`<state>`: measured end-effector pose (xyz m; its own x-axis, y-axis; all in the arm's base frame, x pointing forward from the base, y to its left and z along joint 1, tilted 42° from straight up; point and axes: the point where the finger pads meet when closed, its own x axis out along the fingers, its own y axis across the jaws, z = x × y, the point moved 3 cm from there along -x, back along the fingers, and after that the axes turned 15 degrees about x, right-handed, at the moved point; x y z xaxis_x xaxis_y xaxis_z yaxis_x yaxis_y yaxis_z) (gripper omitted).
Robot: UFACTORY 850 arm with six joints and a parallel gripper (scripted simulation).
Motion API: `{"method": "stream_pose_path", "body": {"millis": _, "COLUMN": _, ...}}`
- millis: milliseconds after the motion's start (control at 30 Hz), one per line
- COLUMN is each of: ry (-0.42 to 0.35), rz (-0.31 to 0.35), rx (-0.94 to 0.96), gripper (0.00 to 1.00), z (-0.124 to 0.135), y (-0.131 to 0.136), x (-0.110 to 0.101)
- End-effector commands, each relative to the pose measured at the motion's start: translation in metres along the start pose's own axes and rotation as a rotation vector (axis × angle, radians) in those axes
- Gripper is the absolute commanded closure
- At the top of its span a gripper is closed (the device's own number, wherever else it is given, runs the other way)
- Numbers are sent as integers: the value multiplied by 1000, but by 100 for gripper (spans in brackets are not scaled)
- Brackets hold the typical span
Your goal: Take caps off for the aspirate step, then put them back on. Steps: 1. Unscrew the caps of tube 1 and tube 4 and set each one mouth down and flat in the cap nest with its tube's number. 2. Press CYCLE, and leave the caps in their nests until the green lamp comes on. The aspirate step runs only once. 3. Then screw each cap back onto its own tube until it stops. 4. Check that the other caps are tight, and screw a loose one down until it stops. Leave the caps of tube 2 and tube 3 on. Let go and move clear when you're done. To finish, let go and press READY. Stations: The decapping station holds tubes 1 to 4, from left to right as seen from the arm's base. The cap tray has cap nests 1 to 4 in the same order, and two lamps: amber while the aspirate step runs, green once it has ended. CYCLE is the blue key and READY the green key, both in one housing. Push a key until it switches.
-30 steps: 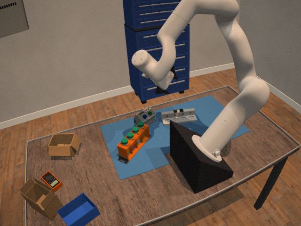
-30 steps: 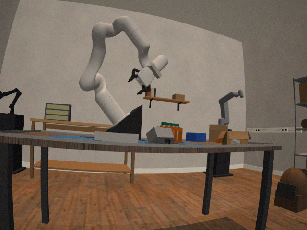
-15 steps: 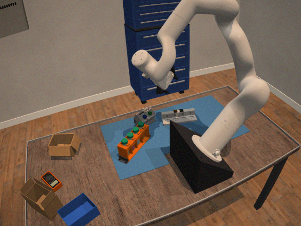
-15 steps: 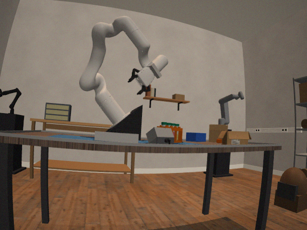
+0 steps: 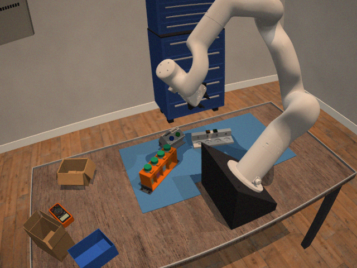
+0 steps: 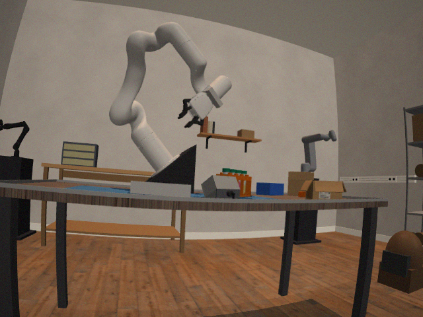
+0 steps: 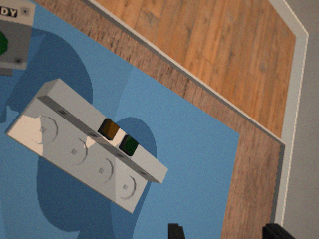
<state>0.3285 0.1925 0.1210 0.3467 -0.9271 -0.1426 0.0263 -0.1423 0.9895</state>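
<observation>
All four caps on their tubes, pincer part-open and empty above the table

The four green caps (image 5: 160, 154) (image 6: 232, 171) sit in a row on top of the orange tube rack (image 5: 146, 176) (image 6: 248, 185), which stands on the blue mat (image 5: 184, 187) (image 7: 189, 149). Just beside the rack's far end is the grey key box (image 5: 164, 141) (image 6: 213, 185) (image 7: 17, 54), with its blue key (image 5: 171, 138) and green key (image 5: 177, 134) (image 7: 1, 44). Next along is the cap tray (image 5: 204, 134) (image 6: 160, 188) (image 7: 90, 161), its four round nests bare. On its raised back, the amber lamp (image 5: 207, 131) (image 7: 109, 128) and green lamp (image 5: 215, 130) (image 7: 129, 145) both look dark.

The pincer (image 5: 205, 102) (image 6: 183, 121) (image 7: 225, 233) hangs well above the table (image 5: 129, 230) (image 6: 238, 205) (image 7: 251, 169), tilted, its black fingers about half open with nothing between them. The white arm (image 5: 259, 147) (image 6: 150, 150) rises from a black wedge (image 5: 216, 184) (image 6: 186, 167).

Farther off, near the table's other end, are a blue bin (image 5: 106, 250) (image 6: 269, 188), an orange meter (image 5: 61, 214) and two open cardboard boxes (image 5: 72, 177) (image 6: 328, 189).
</observation>
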Motion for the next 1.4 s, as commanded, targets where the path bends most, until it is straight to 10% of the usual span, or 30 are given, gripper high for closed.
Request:
{"method": "stream_pose_path", "body": {"millis": 0, "ry": 1, "rz": -1, "rx": 1, "gripper": 54, "z": -1, "y": 0, "x": -1}}
{"method": "stream_pose_path", "body": {"millis": 600, "ry": 5, "rz": -7, "rx": -14, "gripper": 54, "z": 0, "y": -8, "x": 2}}
{"method": "stream_pose_path", "body": {"millis": 1367, "ry": 0, "rz": -264, "rx": -662, "gripper": 54, "z": 2, "y": -52, "x": 31}}
